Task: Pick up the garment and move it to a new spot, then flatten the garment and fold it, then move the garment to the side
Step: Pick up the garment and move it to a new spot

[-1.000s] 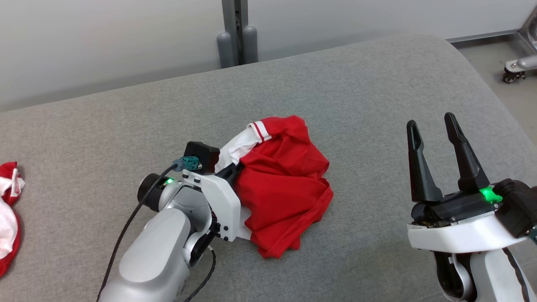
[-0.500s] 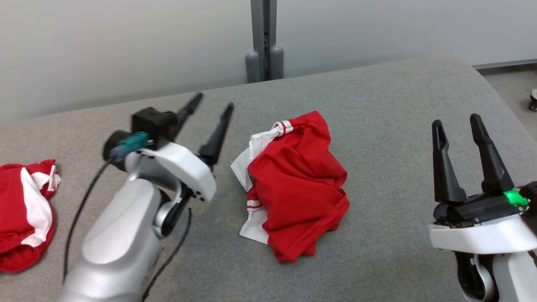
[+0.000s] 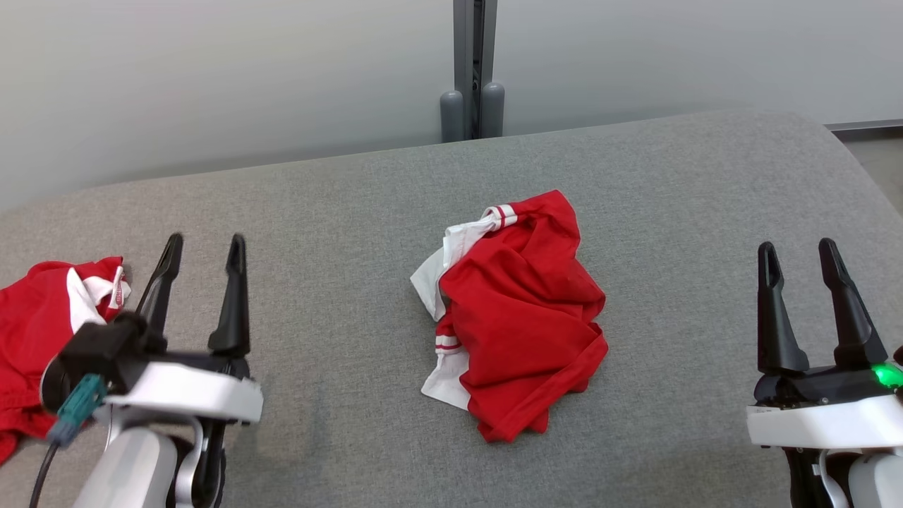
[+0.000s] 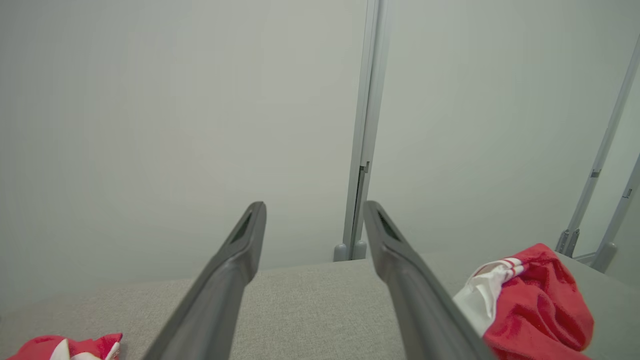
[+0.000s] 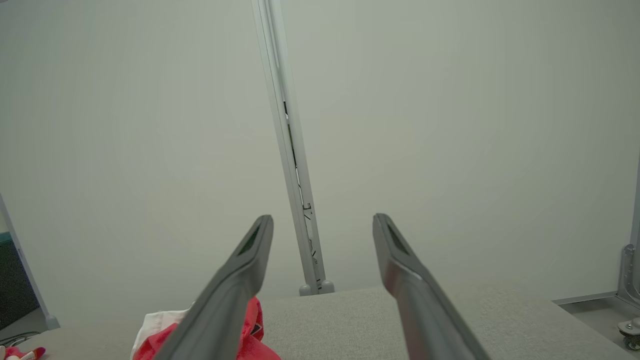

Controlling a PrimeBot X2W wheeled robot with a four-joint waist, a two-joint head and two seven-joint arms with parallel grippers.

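The garment (image 3: 518, 317) is a crumpled red top with white striped trim, lying in a heap in the middle of the grey cushioned surface (image 3: 338, 212). It also appears at the lower right of the left wrist view (image 4: 535, 300) and low on the left of the right wrist view (image 5: 250, 335). My left gripper (image 3: 203, 247) stands open at the lower left, well clear of the heap, with nothing between its fingers. At the lower right my right gripper (image 3: 797, 248) is open too and holds nothing.
A second red and white garment (image 3: 42, 331) lies bunched at the surface's left edge, close behind my left gripper. A grey post (image 3: 474, 70) rises against the pale wall behind. The surface curves down to the floor at the far right (image 3: 878, 152).
My left gripper let go of the garment, opened and drew back to the lower left. The garment stays in its heap. The camera has turned, shifting the whole picture.
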